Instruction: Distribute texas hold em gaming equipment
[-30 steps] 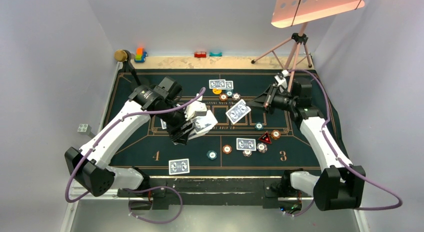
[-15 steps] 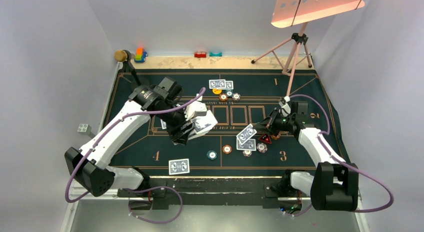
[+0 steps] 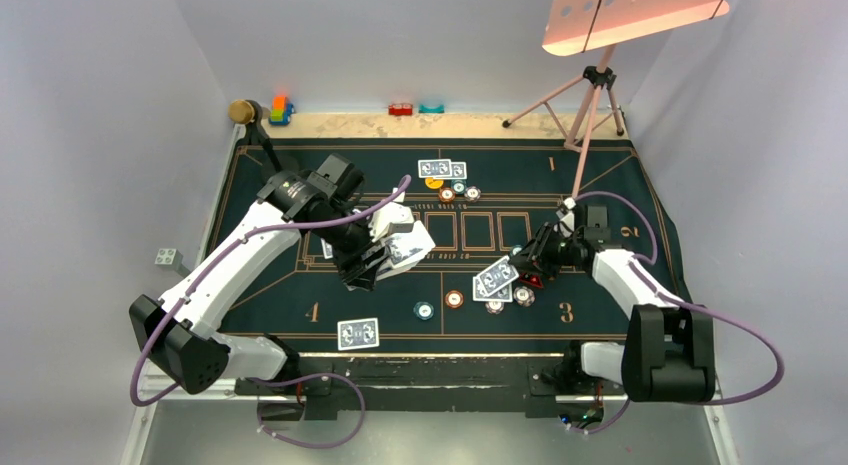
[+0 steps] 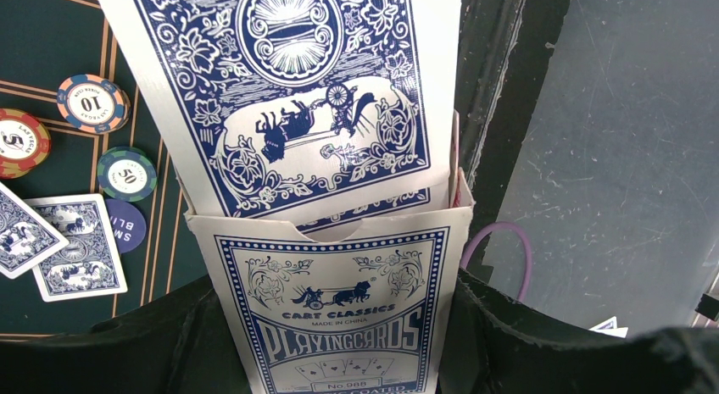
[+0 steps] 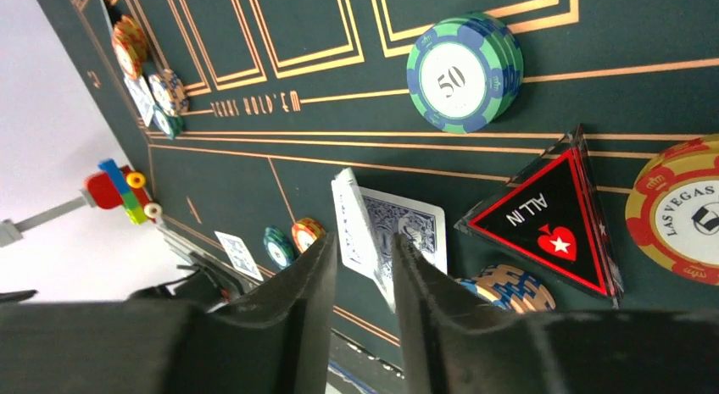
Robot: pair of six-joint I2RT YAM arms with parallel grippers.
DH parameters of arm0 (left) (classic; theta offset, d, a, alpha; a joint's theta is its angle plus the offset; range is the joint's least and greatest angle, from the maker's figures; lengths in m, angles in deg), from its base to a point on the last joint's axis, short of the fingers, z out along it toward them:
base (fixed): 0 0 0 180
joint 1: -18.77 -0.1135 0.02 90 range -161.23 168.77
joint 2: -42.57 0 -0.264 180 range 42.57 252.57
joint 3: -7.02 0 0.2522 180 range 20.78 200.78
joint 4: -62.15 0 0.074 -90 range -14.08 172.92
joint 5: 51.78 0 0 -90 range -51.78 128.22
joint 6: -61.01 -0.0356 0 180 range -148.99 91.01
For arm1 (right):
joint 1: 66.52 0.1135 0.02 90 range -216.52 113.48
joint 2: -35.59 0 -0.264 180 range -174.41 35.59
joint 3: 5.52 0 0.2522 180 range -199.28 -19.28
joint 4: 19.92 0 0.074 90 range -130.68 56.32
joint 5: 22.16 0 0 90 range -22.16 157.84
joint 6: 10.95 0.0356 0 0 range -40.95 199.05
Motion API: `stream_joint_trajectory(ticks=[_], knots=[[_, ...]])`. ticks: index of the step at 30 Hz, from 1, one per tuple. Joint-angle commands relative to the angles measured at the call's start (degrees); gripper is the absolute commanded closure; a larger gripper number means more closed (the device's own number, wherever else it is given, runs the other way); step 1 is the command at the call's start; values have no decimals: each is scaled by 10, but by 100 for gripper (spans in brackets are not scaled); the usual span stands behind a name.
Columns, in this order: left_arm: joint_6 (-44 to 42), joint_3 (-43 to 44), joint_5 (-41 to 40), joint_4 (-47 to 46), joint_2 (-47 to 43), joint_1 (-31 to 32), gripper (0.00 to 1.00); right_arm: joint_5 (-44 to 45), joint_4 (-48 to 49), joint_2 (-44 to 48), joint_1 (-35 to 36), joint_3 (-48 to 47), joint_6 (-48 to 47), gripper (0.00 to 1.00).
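Note:
My left gripper [image 3: 385, 255] is shut on an open blue-and-white playing-card box [image 4: 339, 318], held above the mat's middle left with its flap [image 4: 288, 89] up. My right gripper [image 3: 518, 268] is low over the mat at spot 3. Its jaws are slightly parted around a tilted blue-backed card [image 5: 356, 229], which leans over another card lying flat [image 5: 415, 224]. Beside them are the red triangular marker [image 5: 547, 216], a teal chip [image 5: 462, 72], an orange chip [image 5: 678, 212] and a blue-brown chip [image 5: 509, 288]. One card [image 3: 358, 333] lies at spot 4, and two cards [image 3: 442, 169] lie at the back by the yellow button [image 3: 433, 183].
An orange chip [image 3: 454, 298] and a teal chip [image 3: 424, 310] lie mid-front. Several chips [image 3: 458, 191] sit near the back cards. Toy blocks [image 3: 280, 110] stand beyond the dark green mat [image 3: 260, 175], and a tripod [image 3: 590, 95] stands back right.
My right arm swung from the mat's middle back down to spot 3 with the card, lowering it onto the card lying there. The left arm has not moved.

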Motion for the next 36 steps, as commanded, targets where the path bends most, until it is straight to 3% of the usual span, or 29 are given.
stream_joint_trajectory(ticks=[1,6,11,18,25,33,36], knots=[[7,22,16,-6,-10,1,100,41,-34,25,9,-18,-22,57],[8,20,16,-8,-6,0,100,65,-101,95,27,-88,-16,27],[8,19,14,-10,-4,1,100,25,-71,130,85,-166,31,14],[8,16,12,-9,-7,0,100,-45,6,29,238,-298,74,9],[9,16,13,-10,-8,0,100,-56,52,-65,355,-350,83,6],[10,16,11,-12,-7,0,100,-48,56,-102,402,-354,82,4],[9,18,10,-12,-7,0,100,-46,45,-107,404,-356,77,16]])
